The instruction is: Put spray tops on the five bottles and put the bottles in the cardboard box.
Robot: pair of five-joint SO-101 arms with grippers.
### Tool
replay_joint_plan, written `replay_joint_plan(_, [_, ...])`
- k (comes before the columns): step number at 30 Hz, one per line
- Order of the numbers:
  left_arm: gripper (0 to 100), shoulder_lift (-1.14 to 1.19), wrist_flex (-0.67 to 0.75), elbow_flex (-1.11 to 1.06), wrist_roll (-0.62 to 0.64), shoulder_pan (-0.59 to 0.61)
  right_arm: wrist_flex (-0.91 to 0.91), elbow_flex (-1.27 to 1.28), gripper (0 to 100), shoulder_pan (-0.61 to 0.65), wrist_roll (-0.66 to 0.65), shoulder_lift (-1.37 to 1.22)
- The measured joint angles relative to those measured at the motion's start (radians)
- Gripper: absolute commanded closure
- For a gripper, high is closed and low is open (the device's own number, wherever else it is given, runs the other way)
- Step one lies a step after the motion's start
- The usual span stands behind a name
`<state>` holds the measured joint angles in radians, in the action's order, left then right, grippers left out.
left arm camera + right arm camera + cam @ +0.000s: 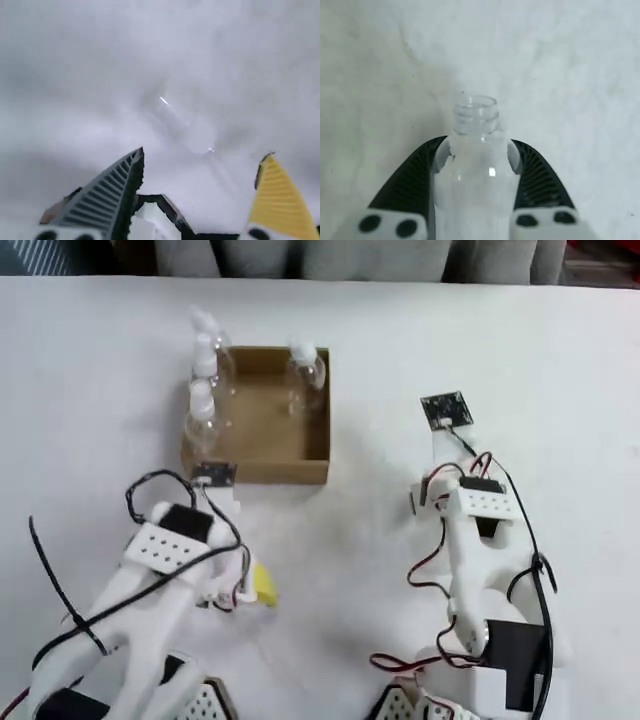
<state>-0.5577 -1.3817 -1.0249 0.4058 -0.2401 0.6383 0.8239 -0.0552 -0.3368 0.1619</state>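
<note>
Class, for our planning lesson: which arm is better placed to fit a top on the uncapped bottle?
Left, likely: the left gripper is open and empty, while the right gripper is shut on that bottle.

A white worktop (560,360) is recorded. A cardboard box (262,472) is set on it, open side up, left of centre, toward the far edge.

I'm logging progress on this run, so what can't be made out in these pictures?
High view: the count of bottles at the left wall of the cardboard box; clear plastic overlaps there.
Right wrist view: the base of the held bottle, cut off by the edge behind the right gripper.
Left wrist view: the table under the left gripper, blurred.
</note>
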Motion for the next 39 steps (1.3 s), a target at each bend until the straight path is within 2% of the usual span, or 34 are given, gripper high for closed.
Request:
replay_joint_plan(6, [65, 0.000, 0.130, -0.083, 0.000, 0.000, 0.000, 0.000, 98.2, 0.000, 0.000, 0.000])
replay_joint_plan(10, [66, 0.000, 0.169, -0.089, 0.000, 0.000, 0.000, 0.000, 98.2, 0.000, 0.000, 0.000])
replay_joint_plan(13, [73, 0.000, 0.173, -0.089, 0.000, 0.000, 0.000, 0.000, 98.1, 0.000, 0.000, 0.000])
replay_joint_plan(17, [90, 0.000, 0.175, -0.092, 0.000, 0.000, 0.000, 0.000, 98.1, 0.000, 0.000, 0.000])
replay_joint_plan(19, [94, 0.000, 0.209, -0.115, 0.000, 0.000, 0.000, 0.000, 98.1, 0.000, 0.000, 0.000])
replay_joint_plan(24, [94, -0.017, 0.296, -0.166, 0.005, -0.009, 0.000, 0.000, 98.1, 0.000, 0.000, 0.000])
replay_joint_plan(29, [94, -0.018, 0.307, -0.169, 0.005, -0.009, 0.000, 0.000, 98.1, 0.000, 0.000, 0.000])
replay_joint_plan(34, [93, 0.000, 0.321, -0.081, 0.003, -0.008, 0.000, 0.000, 98.1, 0.000, 0.000, 0.000])
replay_joint_plan(39, [93, 0.000, 0.333, -0.011, 0.005, -0.095, 0.000, 0.000, 98.1, 0.000, 0.000, 0.000])
